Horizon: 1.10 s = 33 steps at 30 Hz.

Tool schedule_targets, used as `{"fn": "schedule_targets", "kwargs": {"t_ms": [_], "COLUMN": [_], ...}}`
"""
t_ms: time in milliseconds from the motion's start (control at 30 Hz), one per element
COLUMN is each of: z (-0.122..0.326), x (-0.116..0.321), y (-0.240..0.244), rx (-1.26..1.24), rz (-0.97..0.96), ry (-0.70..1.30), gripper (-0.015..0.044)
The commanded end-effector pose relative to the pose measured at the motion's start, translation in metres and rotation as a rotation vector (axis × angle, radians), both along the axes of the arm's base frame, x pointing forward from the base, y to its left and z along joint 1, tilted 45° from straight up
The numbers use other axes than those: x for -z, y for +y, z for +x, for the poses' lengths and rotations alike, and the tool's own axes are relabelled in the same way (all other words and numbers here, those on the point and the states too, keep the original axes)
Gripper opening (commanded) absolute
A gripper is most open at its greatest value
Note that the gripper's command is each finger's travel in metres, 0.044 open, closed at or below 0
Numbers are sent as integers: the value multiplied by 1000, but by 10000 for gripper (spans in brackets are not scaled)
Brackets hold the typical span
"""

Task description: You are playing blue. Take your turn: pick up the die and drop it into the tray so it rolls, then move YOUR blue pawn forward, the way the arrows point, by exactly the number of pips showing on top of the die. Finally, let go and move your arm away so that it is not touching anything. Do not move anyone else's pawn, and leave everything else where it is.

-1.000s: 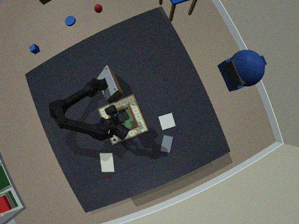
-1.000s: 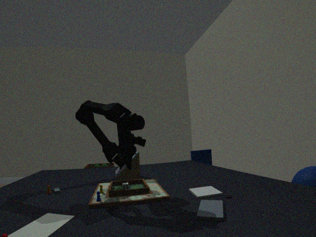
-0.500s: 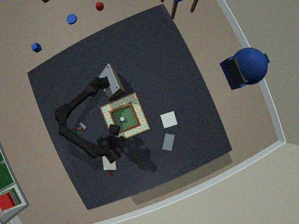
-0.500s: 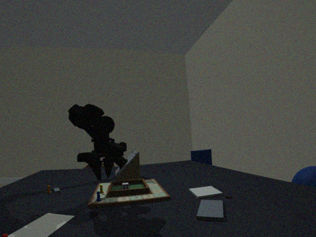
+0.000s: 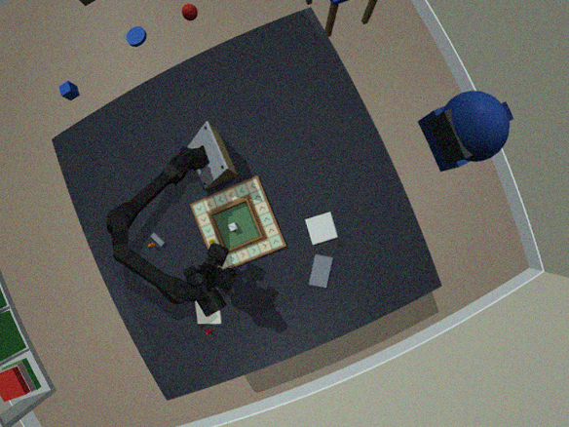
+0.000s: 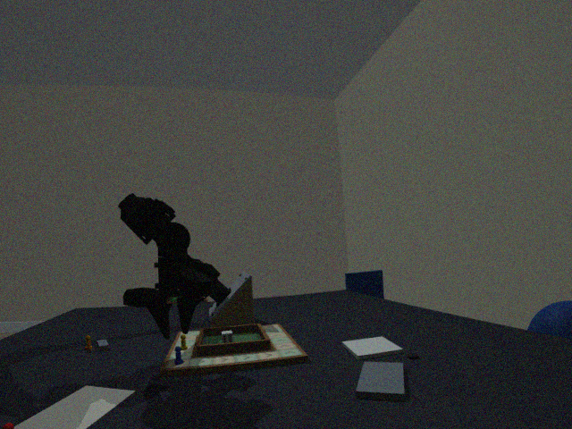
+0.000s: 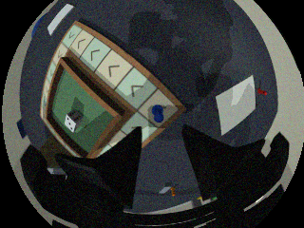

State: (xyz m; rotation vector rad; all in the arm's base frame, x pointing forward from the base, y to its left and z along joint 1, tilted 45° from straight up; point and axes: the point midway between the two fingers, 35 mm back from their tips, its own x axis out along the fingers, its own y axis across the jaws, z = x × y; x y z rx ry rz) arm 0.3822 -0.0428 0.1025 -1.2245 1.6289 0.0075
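Observation:
The die [image 5: 233,227] [image 6: 226,335] [image 7: 71,123] lies in the green tray [image 5: 247,218] [image 6: 235,349] [image 7: 62,102], a bright face with several pips up; I cannot count them surely. The blue pawn [image 6: 179,356] [image 7: 158,113] stands upright on a corner square of the board [image 5: 275,241] [image 6: 289,347] [image 7: 113,69]. A yellow pawn [image 5: 211,242] [image 6: 183,341] stands near it on the same side; a finger hides it in the wrist view. My gripper [image 6: 176,335] [image 7: 161,129] is partly open and empty, above the board's corner, with the blue pawn beyond the fingertips.
A wedge-shaped block [image 5: 215,155] [image 6: 239,305] stands behind the board. A white sheet [image 5: 209,318] [image 6: 60,410] [image 7: 235,109] and a small red object [image 5: 208,331] [image 7: 262,91] lie near the arm. An orange pawn [image 5: 150,244] [image 6: 88,342] stands by a small grey block [image 5: 156,239]. A grey slab [image 5: 321,271] [image 6: 380,378] lies farther off.

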Motion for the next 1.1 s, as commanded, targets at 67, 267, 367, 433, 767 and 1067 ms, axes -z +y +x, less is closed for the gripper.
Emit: {"fn": "schedule_targets", "kwargs": {"t_ms": [67,267,367,433,767,1067], "z": [0,1,1,2,2,2], "x": [8,15,19,21,32,34], "y": [-5,-12,-15,-18,-29,-31], "rx": [-3,-3,-3,-3,-3,-3], "rz": [-7,-7,-8,-8,-9,-9], "ry": [14,14,14,14,14,14], "gripper": [200,200,200,200,200,62]}}
